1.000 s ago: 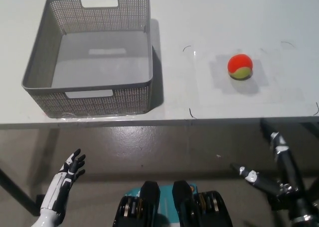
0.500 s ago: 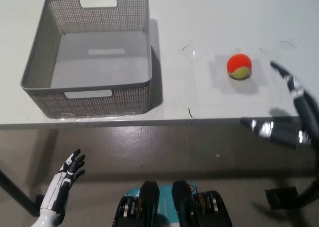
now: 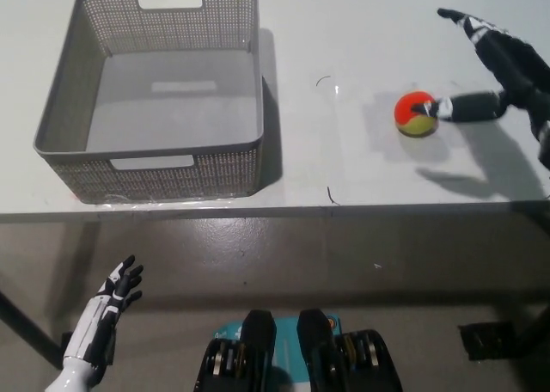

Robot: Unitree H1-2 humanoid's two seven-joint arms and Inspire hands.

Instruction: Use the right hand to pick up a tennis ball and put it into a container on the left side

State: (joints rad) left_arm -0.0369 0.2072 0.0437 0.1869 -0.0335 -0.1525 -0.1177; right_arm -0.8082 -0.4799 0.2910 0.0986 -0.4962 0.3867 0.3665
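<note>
The black right hand (image 3: 503,74) hangs over the tennis ball (image 3: 415,115), fingers spread wide (nothing held). The white left hand (image 3: 107,310) rests low, also open. The basket (image 3: 60,108) sits apart.

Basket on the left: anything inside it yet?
No. The basket shows only its bare grey floor; its near wall hides a strip of it. The ball sits on the table, the open right hand above it.

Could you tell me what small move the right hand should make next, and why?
Probably it should lower a little and close its fingers round the tennis ball. The right hand is open beside and above the ball, one fingertip at its right side, but nothing grips it and it lies on the table. The basket on the left is empty; the left hand rests low.
</note>
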